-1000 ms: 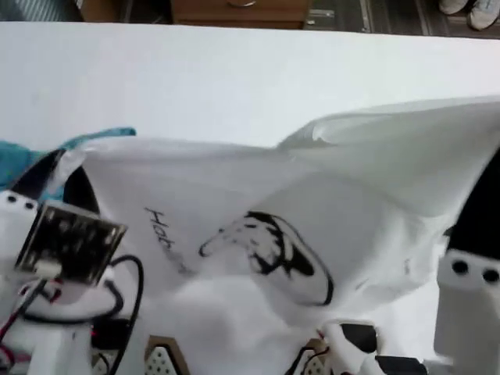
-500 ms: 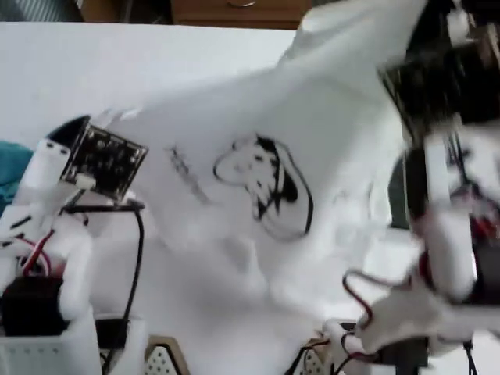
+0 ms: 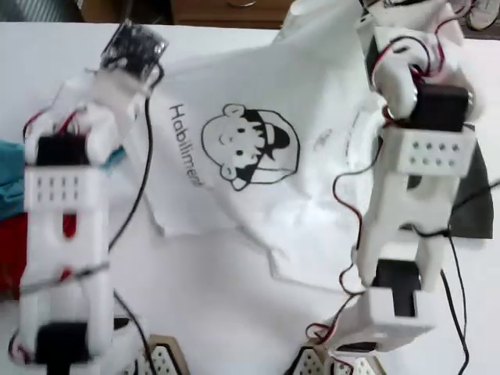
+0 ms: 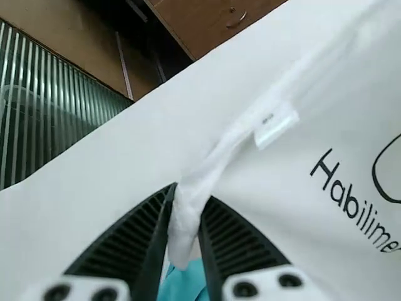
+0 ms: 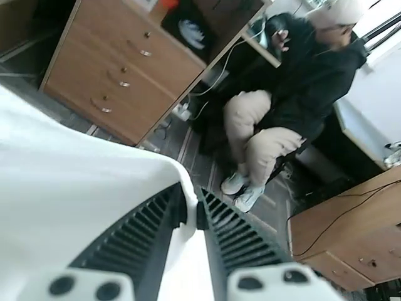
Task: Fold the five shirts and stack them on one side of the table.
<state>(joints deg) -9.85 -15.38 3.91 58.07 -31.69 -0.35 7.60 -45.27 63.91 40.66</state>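
Observation:
A white shirt (image 3: 258,156) with a black cartoon face and lettering hangs stretched between both arms over the far half of the table. My left gripper (image 4: 183,229) is shut on a bunched edge of the white shirt (image 4: 301,150) near its small label. My right gripper (image 5: 191,216) is shut on another edge of the white shirt (image 5: 69,194), held up past the table's far edge. In the high view the left arm (image 3: 66,195) stands at the left and the right arm (image 3: 414,156) at the right. A teal shirt (image 3: 12,176) and a red shirt (image 3: 9,258) lie at the left edge.
The white table (image 3: 234,312) is bare in front of the hanging shirt. A dark cloth (image 3: 473,195) lies at the right edge behind the right arm. Wooden drawers (image 5: 119,69) stand beyond the table's far side.
Both arms have swung from near the front toward the far side, lifting and spreading the white shirt. The printed face now shows flat but sideways.

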